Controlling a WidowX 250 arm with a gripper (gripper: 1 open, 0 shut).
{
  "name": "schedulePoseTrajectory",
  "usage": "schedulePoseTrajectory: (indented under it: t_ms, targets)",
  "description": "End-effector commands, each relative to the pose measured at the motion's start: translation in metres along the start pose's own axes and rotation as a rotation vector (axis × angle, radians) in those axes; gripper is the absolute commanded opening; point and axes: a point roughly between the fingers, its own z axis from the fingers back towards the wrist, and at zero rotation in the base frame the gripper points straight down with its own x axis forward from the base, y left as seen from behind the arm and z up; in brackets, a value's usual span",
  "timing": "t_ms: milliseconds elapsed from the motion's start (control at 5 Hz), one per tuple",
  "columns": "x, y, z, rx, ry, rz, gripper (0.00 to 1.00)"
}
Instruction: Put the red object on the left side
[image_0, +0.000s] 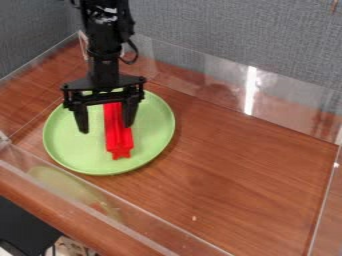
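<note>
Camera view: the black two-fingered gripper (107, 112) is seen pointing straight down over the far-left part of the scene, its jaws spread wide apart with nothing clamped between them. One finger (83, 116) is lowered to the left of the long, narrow, bright-red plastic bar (118, 128), the other to its right, so that the far end of the bar is straddled; whether either finger touches it cannot be told. The red bar is laid flat on the round lime-green plate (67, 142), running from near the plate's far edge toward its near edge. The plate is set on the brown wooden tabletop (241, 170), which is enclosed by low clear plastic walls (254, 85). A grey fabric backdrop (241, 30) is seen behind.
</note>
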Motion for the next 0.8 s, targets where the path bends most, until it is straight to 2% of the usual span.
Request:
schedulePoseTrajectory:
  t_ms: [0, 200, 400, 600]
  targets:
    - [0.010, 0.001, 0.028, -0.050, -0.063, 0.049, 1.00]
    - [0.013, 0.001, 0.033, -0.053, -0.061, 0.080, 1.00]
    - [0.024, 0.007, 0.044, -0.077, -0.049, 0.106, 1.00]
    - [0.035, 0.008, 0.068, -0.128, -0.027, 0.127, 1.00]
